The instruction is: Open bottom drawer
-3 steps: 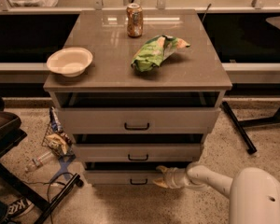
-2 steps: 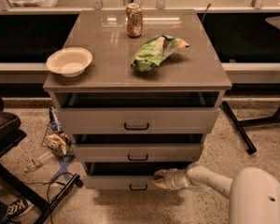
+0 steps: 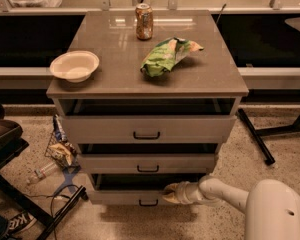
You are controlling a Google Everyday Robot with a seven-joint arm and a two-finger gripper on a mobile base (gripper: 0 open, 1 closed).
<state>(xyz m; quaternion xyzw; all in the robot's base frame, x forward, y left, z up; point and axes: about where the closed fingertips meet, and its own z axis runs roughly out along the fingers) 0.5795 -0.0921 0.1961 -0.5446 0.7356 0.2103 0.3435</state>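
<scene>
The bottom drawer [image 3: 120,197] is the lowest of three grey-beige drawers in the cabinet. It stands pulled out a little, with a dark gap above its front panel. Its small black bar handle [image 3: 148,203] sits at the panel's centre. My gripper [image 3: 171,193] reaches in from the right on a white arm. It is at the top edge of the bottom drawer's front, just right of and above the handle. The middle drawer [image 3: 148,163] and top drawer [image 3: 146,128] also stand slightly out.
On the cabinet top [image 3: 115,74] are a white bowl [image 3: 74,65], a green chip bag [image 3: 167,55] and a soda can [image 3: 144,21]. Litter and a bottle [image 3: 42,172] lie on the floor at left. A dark stand [image 3: 10,149] is at left, table legs [image 3: 256,138] at right.
The bottom drawer has slid out further toward me. My gripper has closed.
</scene>
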